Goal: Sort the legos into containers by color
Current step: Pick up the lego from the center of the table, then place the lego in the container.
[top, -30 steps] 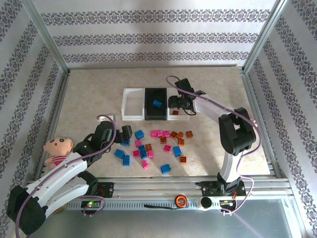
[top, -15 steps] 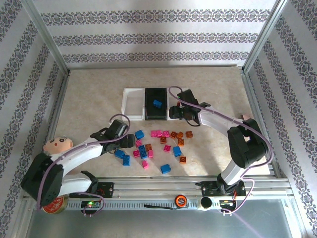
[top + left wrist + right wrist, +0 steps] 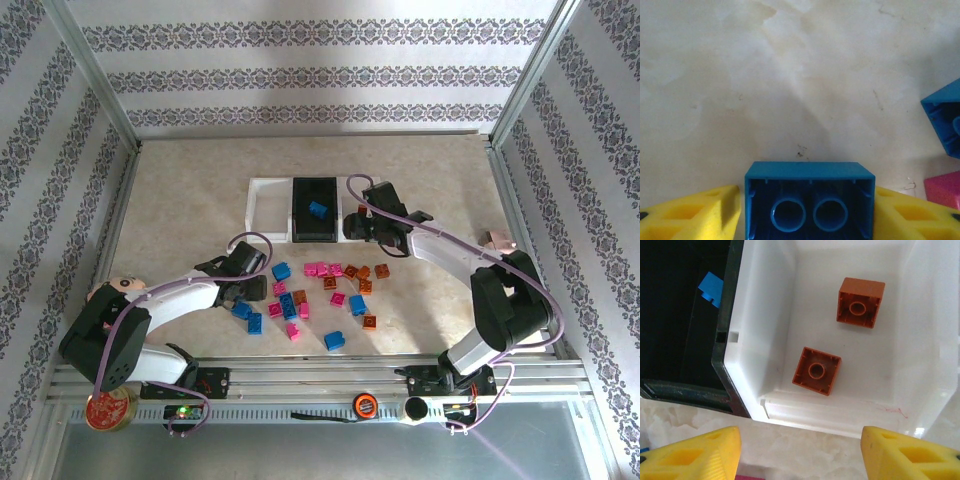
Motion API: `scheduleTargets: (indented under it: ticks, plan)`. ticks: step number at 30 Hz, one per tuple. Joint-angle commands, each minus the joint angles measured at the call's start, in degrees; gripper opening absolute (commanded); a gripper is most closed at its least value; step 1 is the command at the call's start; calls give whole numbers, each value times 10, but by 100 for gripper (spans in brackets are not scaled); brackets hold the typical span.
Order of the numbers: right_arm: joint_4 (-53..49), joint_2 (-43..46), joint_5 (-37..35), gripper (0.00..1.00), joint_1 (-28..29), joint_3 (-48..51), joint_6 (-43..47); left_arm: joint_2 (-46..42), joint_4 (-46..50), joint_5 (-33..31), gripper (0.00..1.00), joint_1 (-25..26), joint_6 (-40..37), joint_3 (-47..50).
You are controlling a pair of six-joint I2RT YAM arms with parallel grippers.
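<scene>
Left arm swung inward since earlier frame; left gripper (image 3: 252, 285) now brackets blue lego (image 3: 809, 200) on table, and it's not clamped yet. Right gripper (image 3: 800, 440) spread, empty, above white tray (image 3: 780, 315) holding two orange legos (image 3: 816, 370). My judgement: blue lego bound for black tray (image 3: 296, 210).

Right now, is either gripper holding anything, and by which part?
The left gripper is still closing on a blue brick at its two short ends, one finger beside each. The right gripper is open and holds nothing.
</scene>
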State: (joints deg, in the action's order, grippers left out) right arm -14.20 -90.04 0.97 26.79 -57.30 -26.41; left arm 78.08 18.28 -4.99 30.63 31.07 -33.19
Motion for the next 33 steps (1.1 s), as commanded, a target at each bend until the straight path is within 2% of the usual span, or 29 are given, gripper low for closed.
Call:
scheduleTargets:
  ticks: [1,7,11,14,22,27,33]
  plan:
    - [11,23,4,65,4,17,-11,16,-85,31,60,-5,-25,-5]
    - [20,51,10,65,4,50,-22,-13,-67,45,45,-4,-32,-29]
    - [27,78,10,65,5,82,-29,-54,-46,47,44,14,-37,-77]
    - [33,94,9,65,8,104,-36,-40,-44,56,44,22,-43,-131]
    - [35,132,3,65,18,146,-47,139,-74,79,44,31,-64,-331]
    - [24,170,-3,66,23,170,-49,274,-57,88,44,23,-70,-467]
    - [4,229,-6,67,27,203,-53,377,-16,93,47,20,-64,-593]
